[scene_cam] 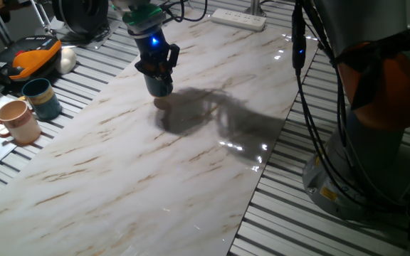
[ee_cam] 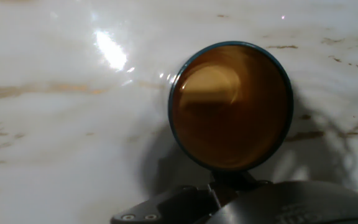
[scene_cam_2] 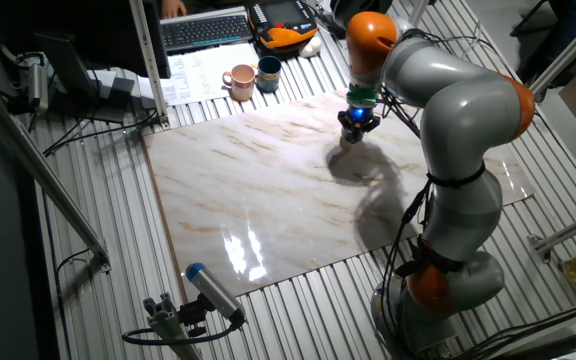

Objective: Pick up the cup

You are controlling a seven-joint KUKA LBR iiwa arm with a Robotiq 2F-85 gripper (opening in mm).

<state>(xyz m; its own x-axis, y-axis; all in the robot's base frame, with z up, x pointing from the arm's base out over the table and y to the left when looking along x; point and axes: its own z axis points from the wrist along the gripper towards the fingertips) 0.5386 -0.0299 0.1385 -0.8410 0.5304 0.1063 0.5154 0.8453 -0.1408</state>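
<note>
We see the navy mug (scene_cam: pixel 159 86) near the far edge of the marble desk (scene_cam: pixel 141 163), directly under the gripper (scene_cam: pixel 156 65). In the hand view its orange-tan inside (ee_cam: pixel 231 106) faces up at us, ringed by a dark blue rim. The fingers (scene_cam: pixel 171 55) reach down around the mug's top and seem to grip it, and it is lifted clear of the desk. Off the desk's left side, on the slatted surface, stand a teal mug (scene_cam: pixel 41 97) and a pinkish-tan mug (scene_cam: pixel 18 122), just beside each other.
</note>
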